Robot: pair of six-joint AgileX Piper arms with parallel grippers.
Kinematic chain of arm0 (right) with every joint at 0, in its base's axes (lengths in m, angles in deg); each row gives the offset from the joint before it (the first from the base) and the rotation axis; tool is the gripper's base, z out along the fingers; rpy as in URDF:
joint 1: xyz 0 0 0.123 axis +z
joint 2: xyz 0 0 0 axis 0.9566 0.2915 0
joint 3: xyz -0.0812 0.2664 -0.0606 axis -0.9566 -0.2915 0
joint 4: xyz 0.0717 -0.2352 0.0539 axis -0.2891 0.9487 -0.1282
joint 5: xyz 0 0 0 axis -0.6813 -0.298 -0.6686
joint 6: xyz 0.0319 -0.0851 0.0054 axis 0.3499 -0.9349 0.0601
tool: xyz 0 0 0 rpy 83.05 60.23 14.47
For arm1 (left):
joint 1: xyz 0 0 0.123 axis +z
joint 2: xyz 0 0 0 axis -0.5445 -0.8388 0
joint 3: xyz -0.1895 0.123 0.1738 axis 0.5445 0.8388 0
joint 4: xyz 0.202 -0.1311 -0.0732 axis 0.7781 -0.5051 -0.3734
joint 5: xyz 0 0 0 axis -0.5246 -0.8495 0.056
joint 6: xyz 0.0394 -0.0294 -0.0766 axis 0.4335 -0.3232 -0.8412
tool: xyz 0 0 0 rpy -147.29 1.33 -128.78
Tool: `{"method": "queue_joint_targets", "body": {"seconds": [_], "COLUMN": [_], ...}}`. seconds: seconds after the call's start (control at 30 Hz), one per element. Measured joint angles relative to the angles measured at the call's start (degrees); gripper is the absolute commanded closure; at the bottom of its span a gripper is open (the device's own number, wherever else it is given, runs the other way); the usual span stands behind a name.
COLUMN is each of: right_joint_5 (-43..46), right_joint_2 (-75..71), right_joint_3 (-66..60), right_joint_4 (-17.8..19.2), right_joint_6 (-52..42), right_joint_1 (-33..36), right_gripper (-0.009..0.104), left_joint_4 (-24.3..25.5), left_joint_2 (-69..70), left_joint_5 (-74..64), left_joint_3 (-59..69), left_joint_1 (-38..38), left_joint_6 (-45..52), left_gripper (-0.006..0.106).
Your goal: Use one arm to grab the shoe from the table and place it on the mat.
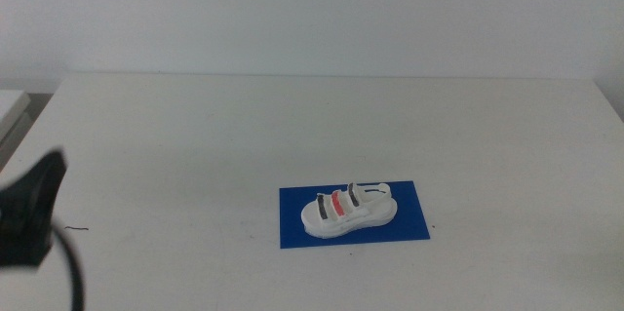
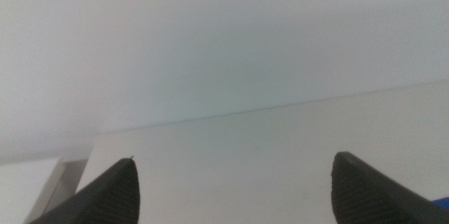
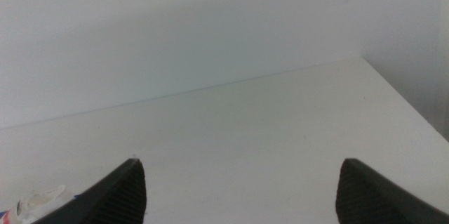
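The white shoe [image 1: 347, 211] with two black straps and a red one between lies on its sole on the blue mat [image 1: 409, 221], at the front middle of the white table [image 1: 292, 126]. The left arm [image 1: 29, 215] shows at the picture's left edge, far from the shoe. In the left wrist view my left gripper [image 2: 235, 189] is open and empty, with a sliver of the mat [image 2: 440, 201] beside one jaw. My right gripper [image 3: 242, 189] is open and empty; the shoe's tip [image 3: 38, 203] shows beside one jaw. The right arm is out of the middle view.
A black cable [image 1: 70, 267] loops down from the left arm at the front left. A white surface [image 1: 10, 106] stands beyond the table's left edge. A pale wall rises behind the table's far edge.
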Motion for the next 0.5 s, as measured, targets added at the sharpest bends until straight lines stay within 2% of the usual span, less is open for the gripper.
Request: {"method": "queue_joint_targets", "body": {"seconds": [0.13, 0.3, 0.5], "right_joint_5": [0.00, 0.00, 0.00], "right_joint_2": [0.00, 0.00, 0.00], "right_joint_3": [0.00, 0.00, 0.00], "right_joint_4": [0.00, 0.00, 0.00], "right_joint_6": [0.00, 0.00, 0.00], "right_joint_1": [0.00, 0.00, 0.00], "right_gripper": [0.016, 0.016, 0.016], "left_joint_4": [3.51, 4.81, 5.20], "left_joint_2": [12.42, 24.60, 27.82], "left_joint_5": [0.42, -2.47, -4.21], "left_joint_3": [9.24, 16.41, 17.34], "left_joint_1": [3.75, 7.21, 7.67], "left_joint_6": [-7.34, -9.29, -9.84], "left_gripper": [0.007, 0.007, 0.007]}}
